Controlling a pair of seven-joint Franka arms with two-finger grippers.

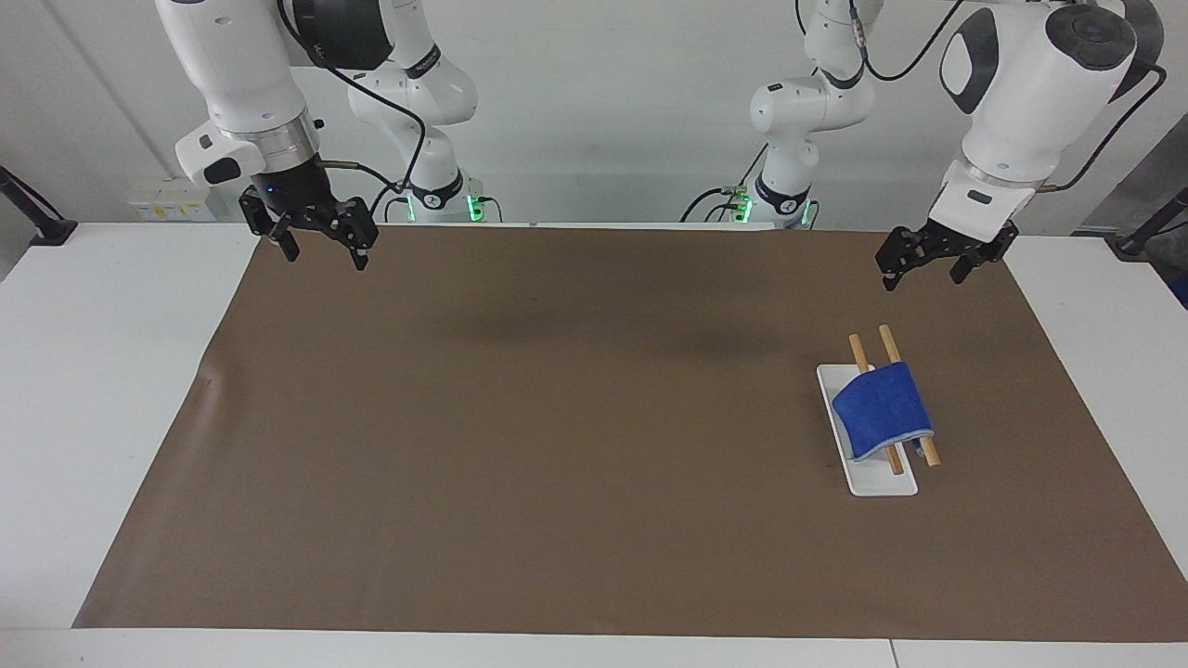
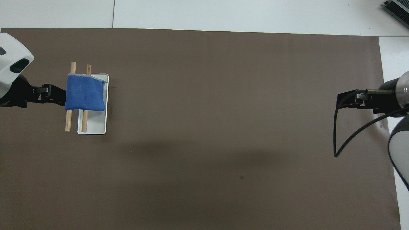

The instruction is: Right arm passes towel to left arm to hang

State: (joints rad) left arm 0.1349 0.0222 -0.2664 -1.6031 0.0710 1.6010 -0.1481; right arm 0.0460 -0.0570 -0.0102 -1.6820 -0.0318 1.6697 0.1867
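You can read no text, label, brand, number or sign anywhere here. The dark band on the right arm (image 1: 422,63) carries pale marks, but they cannot be made out as letters.

My right arm (image 1: 243,83) comes down from its shoulder with the wrist pointing at the table, a small green light showing on it. Its right gripper (image 1: 321,243) hangs in the air with the two fingers spread apart, holding nothing; this arm waits. My left arm (image 1: 1026,88) bends at the elbow and slopes down toward its own end of the table. Its left gripper (image 1: 919,266) points down, fingers parted and empty, raised above the surface.
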